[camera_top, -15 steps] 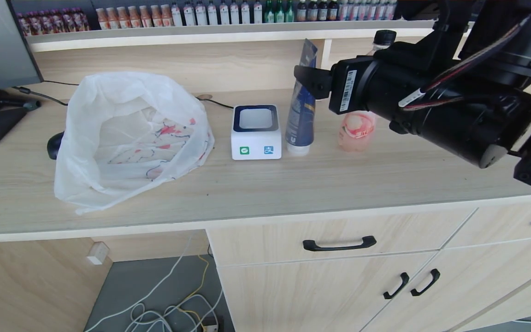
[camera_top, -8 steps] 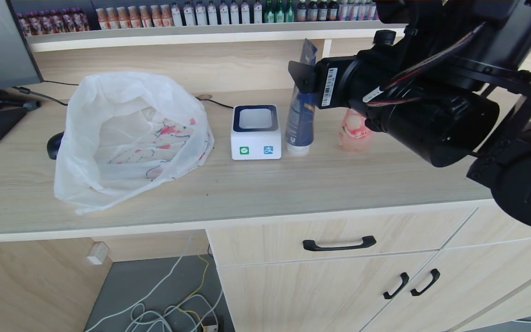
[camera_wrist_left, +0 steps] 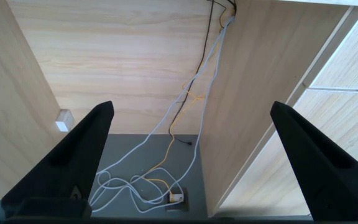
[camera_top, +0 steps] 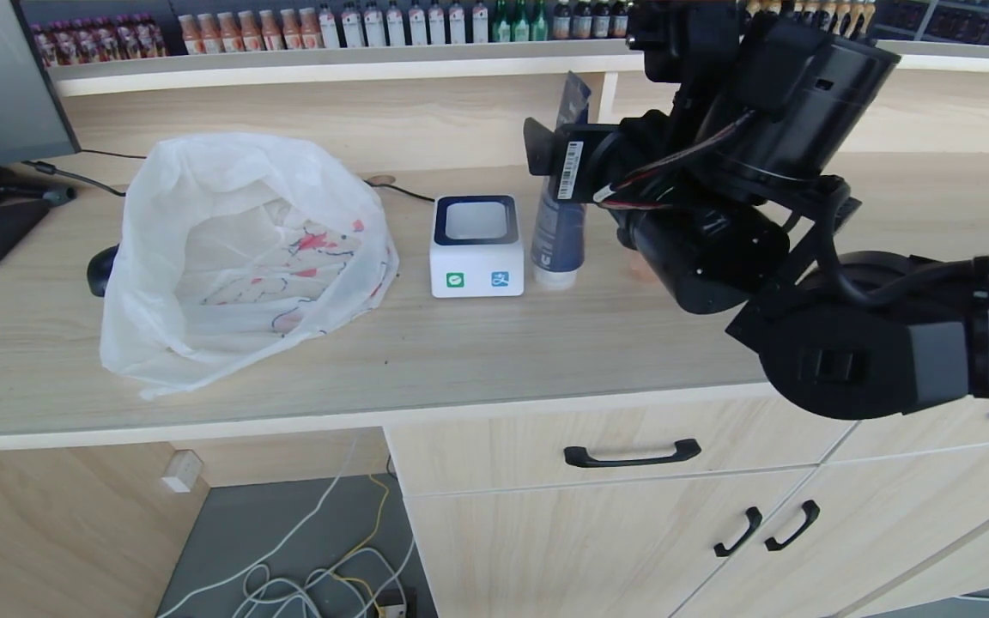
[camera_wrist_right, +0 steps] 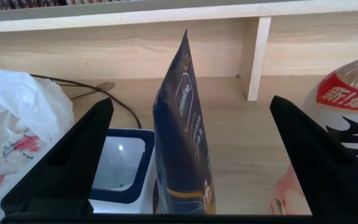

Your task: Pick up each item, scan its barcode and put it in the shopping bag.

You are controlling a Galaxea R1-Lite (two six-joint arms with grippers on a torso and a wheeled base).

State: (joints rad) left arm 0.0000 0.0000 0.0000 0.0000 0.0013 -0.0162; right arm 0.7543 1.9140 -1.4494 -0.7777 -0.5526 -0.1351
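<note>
Jaws of your right gripper [camera_wrist_right: 191, 102] stand wide apart, holding nothing. It hangs above the counter [camera_top: 546, 343], facing the blue tube [camera_wrist_right: 182, 143]. In the right wrist view the tube shows between the two fingers [camera_wrist_right: 73, 162], with a gap on each side. The tube stands upright on its cap, just beside the white scanner [camera_top: 477, 249], on the scanner's right. To the right of the tube stands a pink drink bottle [camera_wrist_right: 347, 124], near it but not touching. The white shopping bag [camera_top: 237, 249] sits open on the counter, to the left of the scanner. Your left gripper [camera_wrist_left: 192, 106] also has its jaws wide and holds nothing; it points down at loose cables [camera_wrist_left: 194, 93] between wooden cabinet sides below the counter
</note>
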